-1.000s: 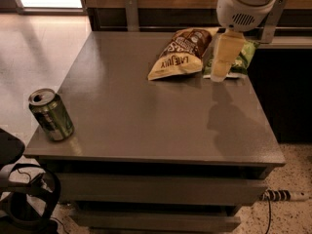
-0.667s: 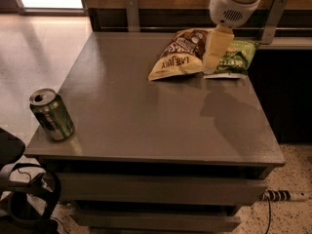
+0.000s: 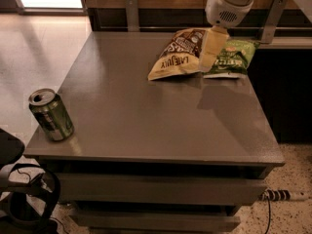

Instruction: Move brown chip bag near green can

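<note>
The brown chip bag (image 3: 178,55), dark brown and cream-yellow with "LATE JULY" lettering, lies at the back of the grey table (image 3: 146,111), just right of centre. The green can (image 3: 51,114) stands upright at the table's near left corner, far from the bag. My gripper (image 3: 209,52) hangs from the white arm at the top right, its cream finger reaching down at the right edge of the brown chip bag, between it and a green chip bag.
A smaller green chip bag (image 3: 231,57) lies right of the brown bag, near the table's far right edge. A wooden wall with metal brackets (image 3: 130,11) runs behind the table. Dark equipment (image 3: 19,189) sits on the floor at the lower left.
My gripper has moved left and a little farther back, from over the green chip bag to the right edge of the brown chip bag. Bags and can have not moved.
</note>
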`<control>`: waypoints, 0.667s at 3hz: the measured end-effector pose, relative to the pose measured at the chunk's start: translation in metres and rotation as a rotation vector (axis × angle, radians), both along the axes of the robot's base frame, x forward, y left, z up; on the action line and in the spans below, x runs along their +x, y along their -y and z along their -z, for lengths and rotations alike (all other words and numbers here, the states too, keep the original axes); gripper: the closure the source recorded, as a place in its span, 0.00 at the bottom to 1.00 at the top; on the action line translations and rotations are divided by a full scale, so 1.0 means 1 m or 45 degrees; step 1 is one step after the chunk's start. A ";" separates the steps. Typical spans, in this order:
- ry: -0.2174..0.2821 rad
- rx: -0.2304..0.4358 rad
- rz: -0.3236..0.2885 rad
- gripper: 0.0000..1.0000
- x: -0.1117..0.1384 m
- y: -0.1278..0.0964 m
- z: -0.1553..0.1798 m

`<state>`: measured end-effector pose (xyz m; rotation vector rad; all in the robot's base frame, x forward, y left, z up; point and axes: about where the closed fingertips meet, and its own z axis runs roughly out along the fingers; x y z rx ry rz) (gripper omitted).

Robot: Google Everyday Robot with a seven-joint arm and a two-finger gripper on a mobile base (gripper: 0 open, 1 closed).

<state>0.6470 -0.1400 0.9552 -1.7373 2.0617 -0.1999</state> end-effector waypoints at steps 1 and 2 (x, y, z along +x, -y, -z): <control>-0.025 -0.039 0.000 0.00 0.009 -0.012 0.010; -0.057 -0.080 -0.006 0.00 0.032 -0.035 0.031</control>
